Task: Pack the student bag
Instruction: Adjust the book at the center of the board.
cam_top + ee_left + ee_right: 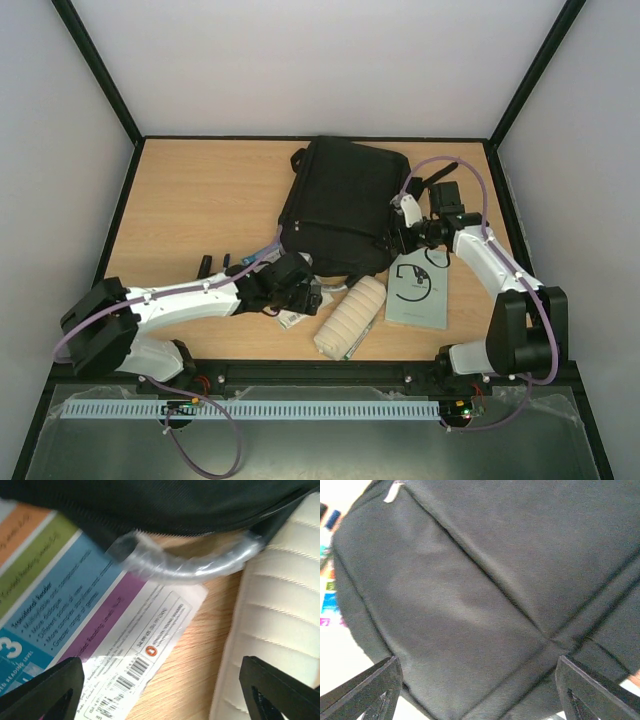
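Left end effector [160, 680] hung spread wide, gripping nothing, its fingers straddling a book's barcoded corner and a strip of bare counter [185, 650] low in the wrist view. The right end effector [477, 672] was equally released, poised over black fabric. By our reckoning the packing hadn't visibly started: a colourful reading book [60, 605], a cream ribbed roll [350, 318], a pale green booklet [418, 290] and some dark pens [205, 265] all lay out on the counter. We saw no open mouth on the student bag [340, 205], and whether anything was already inside, we couldn't tell. The bag lay flat at the centre of the overhead view, just above the loose items, its lower edge seeming to overlap the book. It looked large, black and soft, stitched seams crossing its panel, with a grey looped handle [185, 562] curling off its lower edge.
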### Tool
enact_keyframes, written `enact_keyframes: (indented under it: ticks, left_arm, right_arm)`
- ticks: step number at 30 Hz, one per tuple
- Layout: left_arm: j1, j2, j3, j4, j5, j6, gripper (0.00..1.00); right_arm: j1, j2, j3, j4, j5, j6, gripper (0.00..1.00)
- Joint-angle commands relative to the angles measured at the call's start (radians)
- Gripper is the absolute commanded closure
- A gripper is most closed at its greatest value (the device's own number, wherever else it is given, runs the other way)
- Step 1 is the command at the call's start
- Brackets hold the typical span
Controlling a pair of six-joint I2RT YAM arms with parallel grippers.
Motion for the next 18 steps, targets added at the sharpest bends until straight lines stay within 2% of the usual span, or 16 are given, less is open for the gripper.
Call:
enact_keyframes:
  ticks: [1, 3, 5, 9, 12, 18]
  left_arm:
    - [0.0, 0.022, -0.081, 0.086, 0.043, -0.056, 0.14]
    - [0.0, 0.037, -0.094, 0.113, 0.054, -0.062, 0.17]
    - [0.0, 0.047, -0.108, 0.132, 0.063, -0.067, 0.19]
    - [0.01, 0.076, -0.133, 0.114, 0.063, -0.09, 0.22]
    - [0.033, 0.096, -0.171, 0.087, 0.072, -0.14, 0.21]
    - [0.077, 0.098, -0.254, 0.017, 0.07, -0.211, 0.12]
  right_arm:
    - [0.005, -0.016, 0.009, -0.102, -0.272, -0.118, 0.17]
    - [0.009, -0.031, 0.001, -0.159, -0.422, -0.206, 0.2]
    - [0.028, -0.038, -0.003, -0.186, -0.468, -0.24, 0.24]
    - [0.051, -0.006, -0.004, -0.189, -0.436, -0.252, 0.31]
    - [0.068, 0.051, 0.014, -0.198, -0.388, -0.24, 0.41]
    - [0.104, 0.146, 0.024, -0.165, -0.253, -0.177, 0.45]
